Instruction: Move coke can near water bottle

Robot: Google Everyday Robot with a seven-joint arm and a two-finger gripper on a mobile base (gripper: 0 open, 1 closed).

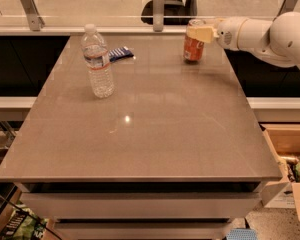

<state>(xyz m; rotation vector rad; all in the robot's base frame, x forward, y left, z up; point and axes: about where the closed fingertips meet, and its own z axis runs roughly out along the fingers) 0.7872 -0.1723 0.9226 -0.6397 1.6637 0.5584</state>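
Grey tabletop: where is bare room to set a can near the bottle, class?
Bare: grey table between clear plastic water bottle and red-orange coke can, and all in front of both. Crowded: dark blue packet behind the bottle; gripper at the can's top.
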